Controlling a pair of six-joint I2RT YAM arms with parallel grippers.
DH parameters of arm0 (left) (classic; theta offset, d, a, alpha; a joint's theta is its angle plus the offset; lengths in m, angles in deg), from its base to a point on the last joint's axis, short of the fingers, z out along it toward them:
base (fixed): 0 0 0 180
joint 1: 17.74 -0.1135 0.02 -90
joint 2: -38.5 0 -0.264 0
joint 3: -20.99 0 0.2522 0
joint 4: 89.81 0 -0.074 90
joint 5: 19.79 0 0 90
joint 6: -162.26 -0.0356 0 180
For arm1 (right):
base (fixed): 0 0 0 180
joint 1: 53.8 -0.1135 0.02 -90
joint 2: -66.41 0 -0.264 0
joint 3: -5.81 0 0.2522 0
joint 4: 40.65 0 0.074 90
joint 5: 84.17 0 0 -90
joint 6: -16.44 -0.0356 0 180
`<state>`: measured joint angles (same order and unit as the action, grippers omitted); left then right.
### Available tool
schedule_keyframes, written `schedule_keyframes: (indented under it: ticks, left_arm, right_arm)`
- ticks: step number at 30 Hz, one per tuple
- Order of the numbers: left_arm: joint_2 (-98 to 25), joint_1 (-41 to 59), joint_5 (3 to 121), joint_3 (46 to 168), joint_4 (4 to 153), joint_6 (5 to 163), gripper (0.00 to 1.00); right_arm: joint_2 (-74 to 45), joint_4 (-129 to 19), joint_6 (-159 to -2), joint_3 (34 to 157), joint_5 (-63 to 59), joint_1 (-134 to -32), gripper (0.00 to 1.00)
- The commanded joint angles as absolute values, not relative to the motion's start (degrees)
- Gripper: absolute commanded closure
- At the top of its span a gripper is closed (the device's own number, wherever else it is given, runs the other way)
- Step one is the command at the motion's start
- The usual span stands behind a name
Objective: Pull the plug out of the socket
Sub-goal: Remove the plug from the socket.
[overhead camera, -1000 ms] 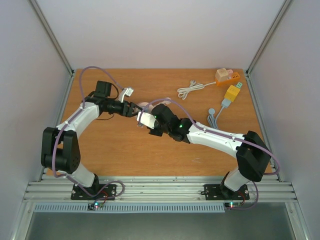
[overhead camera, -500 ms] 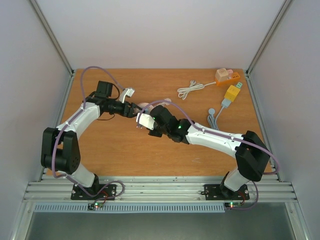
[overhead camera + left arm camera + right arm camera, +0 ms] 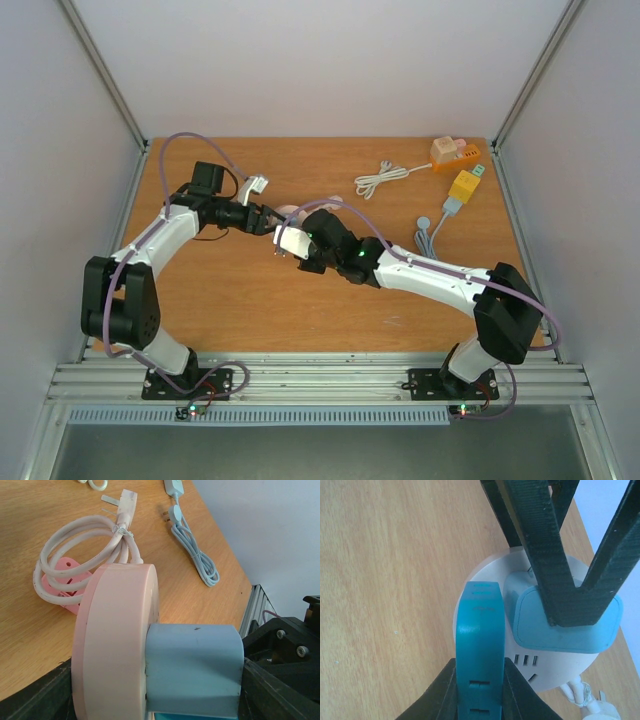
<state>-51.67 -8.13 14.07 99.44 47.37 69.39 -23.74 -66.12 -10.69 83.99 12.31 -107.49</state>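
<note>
Near the middle of the wooden surface (image 3: 250, 300) the two arms meet; the right end effector (image 3: 480, 682) is clamped tight on a teal plug (image 3: 479, 630), one dark finger pressed to each flank of it; that plug is seated in the face of the round pale pink socket (image 3: 555, 667), beside a light blue plug (image 3: 530, 615) that is also pushed in. The left end effector (image 3: 150, 697) stands partly open with the socket between its fingers, which is seen edge-on in the left wrist view; one finger (image 3: 35, 695) lies behind the pink disc and the other against the outer end of the light blue plug; whether the socket touches the surface I cannot tell. Just beyond the socket lies its coiled white cable (image 3: 75, 545), tied in loops. Farther off, toward the far right corner, lie a second white cable (image 3: 378, 182), a grey cable (image 3: 428, 232), a yellow adapter (image 3: 465, 185) and an orange block (image 3: 450, 152).
</note>
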Motion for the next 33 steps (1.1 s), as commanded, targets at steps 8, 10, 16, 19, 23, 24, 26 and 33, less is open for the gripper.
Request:
schedule_keyframes:
  ticks: [8, 10, 16, 19, 23, 24, 26, 33]
  left_arm:
    - [-48.6, -8.6, 11.3, 98.7, 51.5, 67.5, 1.00]
    - [-48.5, -8.6, 12.0, 98.6, 51.5, 67.5, 1.00]
    - [-48.9, -8.6, 14.5, 98.6, 51.9, 67.9, 0.99]
    - [-48.9, -8.6, 14.6, 98.5, 51.9, 67.7, 1.00]
    - [-49.0, -8.6, 15.1, 98.4, 52.0, 67.6, 1.00]
    - [-49.1, -8.6, 15.2, 98.4, 52.0, 67.6, 1.00]
    - [-49.1, -8.6, 15.7, 98.4, 51.9, 67.6, 1.00]
    - [-49.3, -8.6, 17.9, 98.3, 51.8, 67.5, 1.00]
  right_arm:
    - [-21.2, -68.8, -14.1, 85.7, 9.2, -105.5, 0.99]
    - [-20.9, -69.5, -15.1, 86.1, 8.2, -104.4, 0.99]
    - [-21.8, -69.4, -14.4, 86.1, 9.0, -104.7, 0.99]
    - [-22.1, -68.7, -13.1, 85.7, 10.1, -105.3, 0.99]
    - [-22.7, -67.5, -11.7, 85.5, 12.7, -106.3, 0.98]
    - [-23.0, -66.9, -10.9, 85.4, 14.1, -106.7, 0.98]
    - [-23.3, -65.2, -9.8, 84.8, 16.1, -107.4, 0.97]
    - [-23.2, -63.8, -9.7, 85.0, 18.3, -108.2, 0.95]
